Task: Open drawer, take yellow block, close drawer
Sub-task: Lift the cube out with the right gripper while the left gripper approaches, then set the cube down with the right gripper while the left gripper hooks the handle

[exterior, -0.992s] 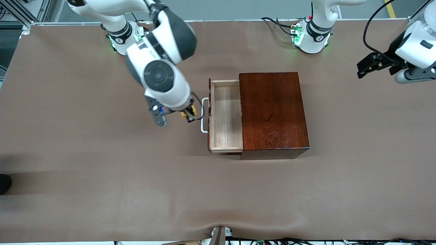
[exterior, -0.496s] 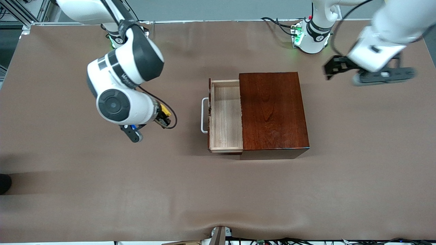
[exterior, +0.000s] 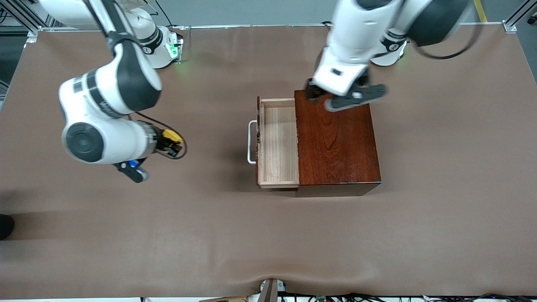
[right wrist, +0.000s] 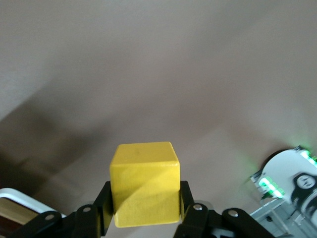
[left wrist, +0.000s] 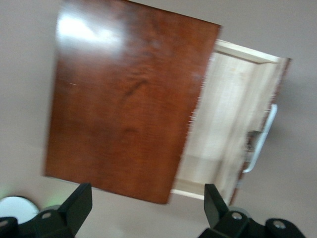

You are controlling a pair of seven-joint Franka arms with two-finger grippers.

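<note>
A: Block (exterior: 172, 135) first — yellow, clamped in the right end effector (exterior: 173, 141), up in the air over bare bench (exterior: 126, 235) toward the right arm's end. A second ago that end effector hung just beside the drawer handle; it has since carried the block well away from the box.

B: The right wrist view agrees: the block (right wrist: 144, 183) sits pinched between the two fingers (right wrist: 190, 210), with only brown bench surface under it.

A: Drawer (exterior: 277, 142) next. It stands pulled out of the box (exterior: 335, 136), pale tray showing nothing inside, white handle (exterior: 251, 142) facing the right arm's end. It has not shifted since the earlier frames.

B: And the left arm?

A: That is the big change. A second ago the left end effector (exterior: 312, 93) waited out at the left arm's end of the bench. Now it hangs over the box's top, at the edge nearest the robot bases, close to the drawer.

B: Its fingers (left wrist: 79, 206) are spread wide in the left wrist view, nothing between them, box and open drawer below.
</note>
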